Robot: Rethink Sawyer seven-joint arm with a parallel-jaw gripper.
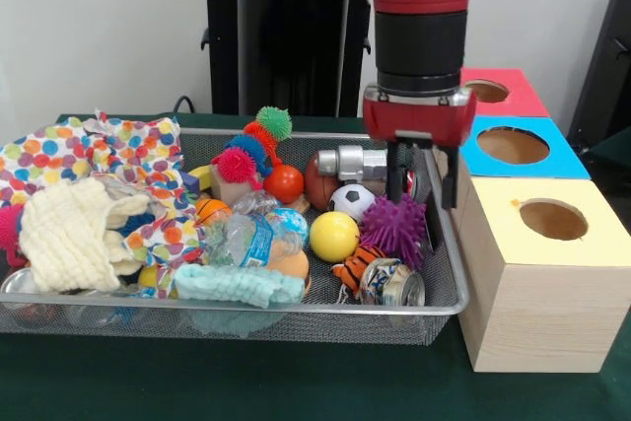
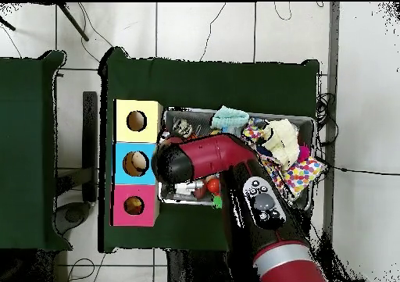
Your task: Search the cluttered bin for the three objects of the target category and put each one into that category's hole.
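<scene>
Mesh is forming the wire bin [image 1: 296, 311], a shallow silver tray sitting on green cloth and crowded with soft and hard things. At its left end a polka-dot fabric [image 1: 108, 150] is lying crumpled, with a cream knitted cloth [image 1: 74, 234] bunching over it and a pale mint fuzzy cloth [image 1: 237, 283] stretching along the front edge. A crinkled clear plastic bottle [image 1: 246, 234] is lying on its side mid-bin. A smooth yellow ball [image 1: 334, 236], a small soccer ball [image 1: 351, 200] and a spiky purple ball [image 1: 394, 229] are clustering toward the right end, with a dented can [image 1: 391, 283] lying in front of them. The gripper [image 1: 422, 184] is hanging over the bin's right end, its dark fingers [image 1: 396, 176] standing apart and holding nothing; the purple ball is sitting just beneath and beside them. Three wooden boxes are standing beside the bin, their round holes topped yellow [image 1: 552, 219], blue [image 1: 513, 145] and pink [image 1: 488, 92].
</scene>
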